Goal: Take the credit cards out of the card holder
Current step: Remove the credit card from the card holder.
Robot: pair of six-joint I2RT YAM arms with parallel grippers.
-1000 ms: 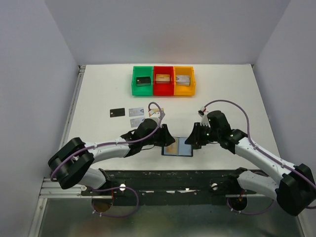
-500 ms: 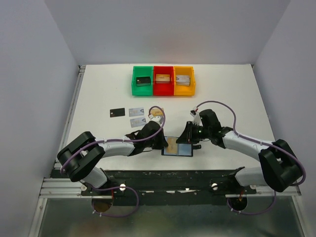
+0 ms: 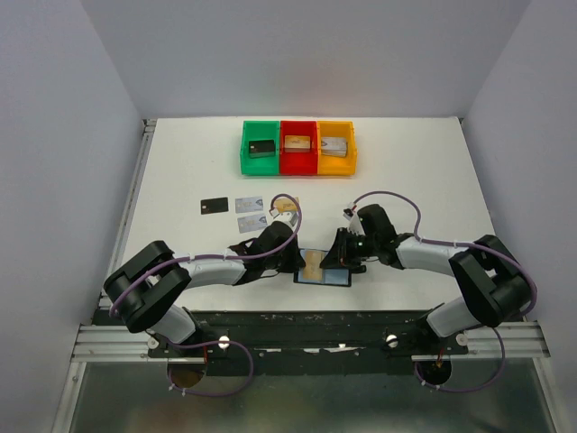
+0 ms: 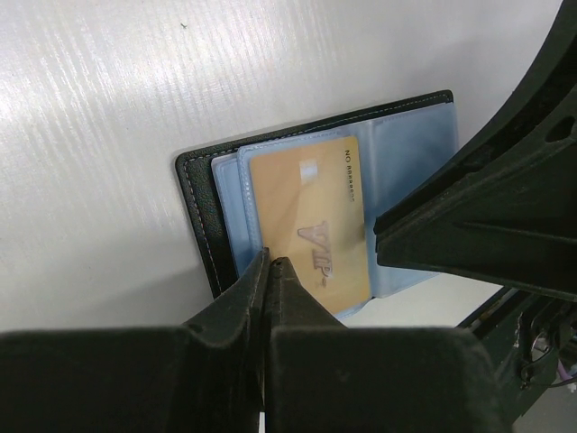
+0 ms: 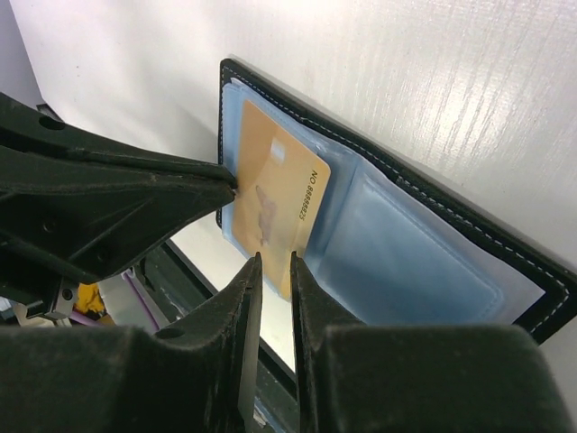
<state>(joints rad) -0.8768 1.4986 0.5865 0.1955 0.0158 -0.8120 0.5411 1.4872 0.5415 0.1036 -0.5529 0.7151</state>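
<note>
Open card holder (image 3: 338, 272) at near table (image 3: 406, 180) edge; left gripper (image 4: 270, 263) pinched shut at sleeve's outer edge by tan-gold card (image 4: 311, 225) (seemingly the last, still mostly in); right gripper (image 5: 270, 262) fingers narrowly apart. Other cards (image 3: 248, 206) already lie out.

You're reaching both arms low toward the lower middle of the overhead frame, wrists facing. Your left gripper (image 4: 268, 260) is pinching tight; your right gripper (image 5: 270, 258) is standing slightly parted.
</note>
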